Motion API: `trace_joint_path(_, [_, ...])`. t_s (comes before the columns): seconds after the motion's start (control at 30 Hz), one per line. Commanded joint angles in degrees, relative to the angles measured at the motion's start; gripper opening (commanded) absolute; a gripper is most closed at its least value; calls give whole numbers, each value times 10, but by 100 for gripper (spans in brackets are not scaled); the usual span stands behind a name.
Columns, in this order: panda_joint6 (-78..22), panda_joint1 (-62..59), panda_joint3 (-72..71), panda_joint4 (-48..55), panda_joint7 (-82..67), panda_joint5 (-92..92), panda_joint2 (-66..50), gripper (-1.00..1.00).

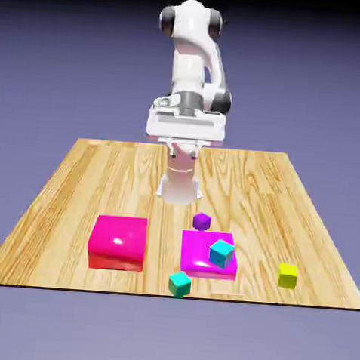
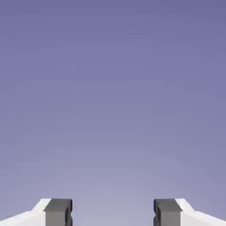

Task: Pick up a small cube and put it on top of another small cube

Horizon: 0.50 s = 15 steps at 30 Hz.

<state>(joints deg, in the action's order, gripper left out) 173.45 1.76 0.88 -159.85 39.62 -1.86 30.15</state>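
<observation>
Exterior view: the teal cube point(image 1: 179, 284), low between the red block point(image 1: 118, 243) and lime cube point(image 1: 287, 275), sits at the table's point(image 1: 42, 253) near edge; likely light, stiff, best pinched across opposite side faces. The end effector point(image 2: 113, 212) is spread wide, grasping nothing.

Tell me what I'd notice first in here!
Probably the big red-pink block, on the exterior view's left of the table. Next, the flatter magenta block beside it, with a cyan cube on top. Behind them rises the white robot arm.
</observation>
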Motion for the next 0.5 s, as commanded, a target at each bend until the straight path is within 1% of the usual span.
trace_joint_path(0.0, [-5, 9, 7, 10, -24, -15, -21, 0])
trace_joint_path(0.47, [-69, 134, 109, 144, -353, -231, -311, 0])
